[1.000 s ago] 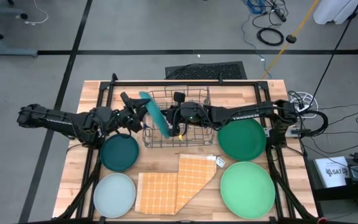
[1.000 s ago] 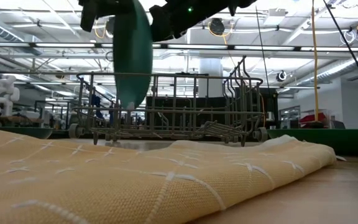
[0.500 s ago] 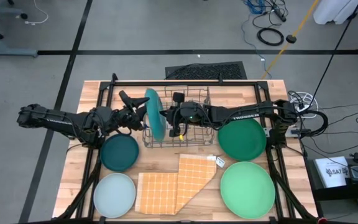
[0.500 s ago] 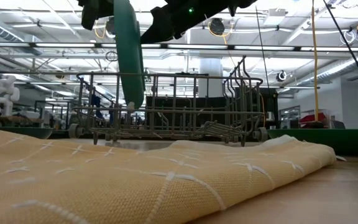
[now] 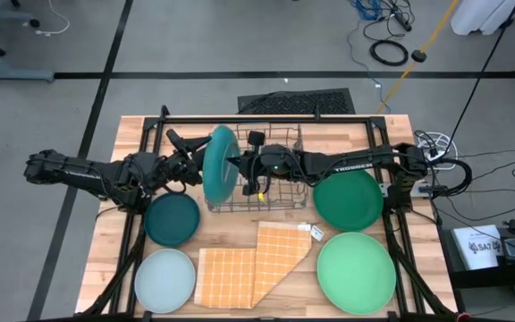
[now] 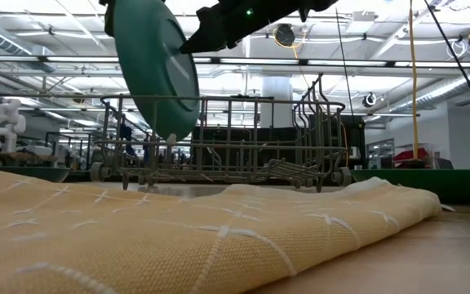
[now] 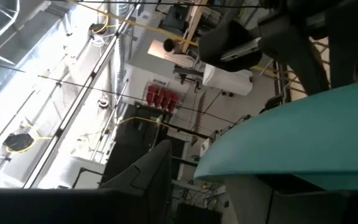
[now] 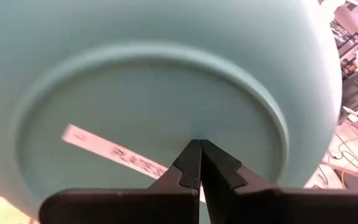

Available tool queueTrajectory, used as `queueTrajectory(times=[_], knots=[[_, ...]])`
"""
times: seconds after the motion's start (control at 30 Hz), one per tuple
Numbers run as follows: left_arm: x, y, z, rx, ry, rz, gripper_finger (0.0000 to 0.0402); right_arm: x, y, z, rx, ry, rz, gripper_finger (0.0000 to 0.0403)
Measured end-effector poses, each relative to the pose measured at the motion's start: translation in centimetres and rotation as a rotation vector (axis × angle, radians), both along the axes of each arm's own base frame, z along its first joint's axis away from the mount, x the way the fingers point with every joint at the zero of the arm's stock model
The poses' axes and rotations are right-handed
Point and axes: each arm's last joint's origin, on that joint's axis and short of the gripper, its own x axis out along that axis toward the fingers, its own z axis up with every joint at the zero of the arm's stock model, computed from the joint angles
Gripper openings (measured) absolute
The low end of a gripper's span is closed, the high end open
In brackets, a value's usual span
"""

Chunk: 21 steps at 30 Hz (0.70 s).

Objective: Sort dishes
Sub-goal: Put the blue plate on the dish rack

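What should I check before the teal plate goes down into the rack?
1. Left gripper holds the teal plate: ok, it grips the plate's edge.
2. Right gripper out of the way: not ok, its shut fingers point at the plate's underside.
3. Plate over the rack: ok, above its left end.
4. Plate upright for a slot: not ok, tilted.
5. Slot below free: cannot tell.
6. Other plates outside the rack: ok, the dark teal plate lies on the table.

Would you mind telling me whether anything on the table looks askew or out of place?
The orange checked cloth lies folded over on itself, one part turned at an angle. The teal-blue plate hangs tilted over the wire rack's left end, not slotted in.
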Motion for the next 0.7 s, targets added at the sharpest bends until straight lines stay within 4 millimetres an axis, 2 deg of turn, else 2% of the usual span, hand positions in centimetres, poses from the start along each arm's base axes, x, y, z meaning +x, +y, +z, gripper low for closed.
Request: queueTrajectory(times=[0.33, 0.7], knots=[[-0.1, 0.0, -0.1, -0.005, 0.009, 0.006, 0.0148, 1.2, -1.6, -1.6, -0.016, -0.031, -0.013, 0.0], [-0.2, 0.1, 0.1, -0.008, -0.014, 0.033, 0.0147, 1.6, -1.6, -1.1, -0.059, -0.092, 0.002, 0.0]])
